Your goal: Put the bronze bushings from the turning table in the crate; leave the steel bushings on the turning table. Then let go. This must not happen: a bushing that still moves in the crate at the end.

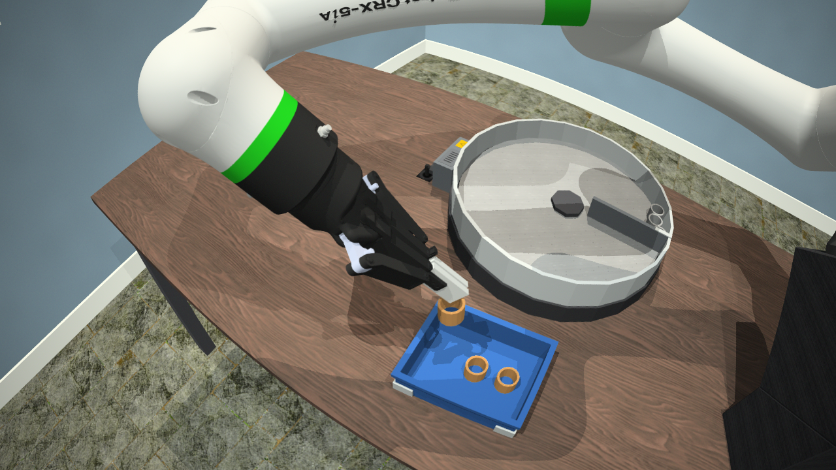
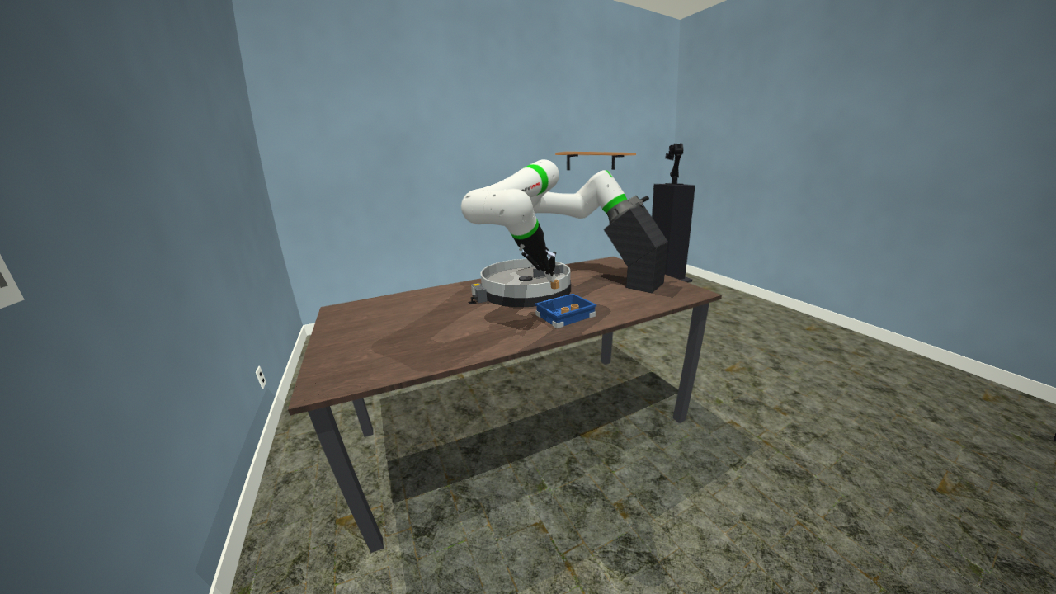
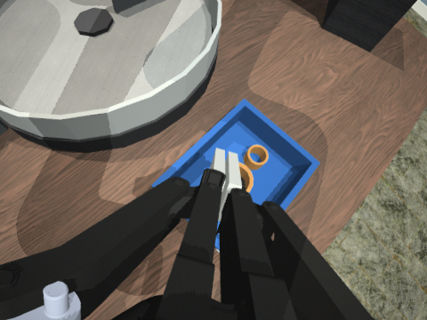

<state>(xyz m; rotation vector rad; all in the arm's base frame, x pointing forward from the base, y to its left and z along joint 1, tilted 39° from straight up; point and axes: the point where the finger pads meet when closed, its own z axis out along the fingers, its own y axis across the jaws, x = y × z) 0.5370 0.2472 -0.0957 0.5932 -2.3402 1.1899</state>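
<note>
My gripper [image 1: 452, 286] is shut on the wall of a bronze bushing [image 1: 451, 313] and holds it upright over the far corner of the blue crate [image 1: 476, 366]. Two more bronze bushings [image 1: 476, 368] [image 1: 507, 380] lie on the crate's floor. In the wrist view the fingertips [image 3: 228, 169] are over the crate [image 3: 249, 166], with the held bushing [image 3: 247, 178] partly hidden behind them. The grey turning table [image 1: 561, 216] stands behind the crate.
A grey control box [image 1: 451, 155] stands beside the turning table on its far left. The robot's black pedestal [image 1: 789, 362] fills the table's right end. The crate lies near the table's front edge.
</note>
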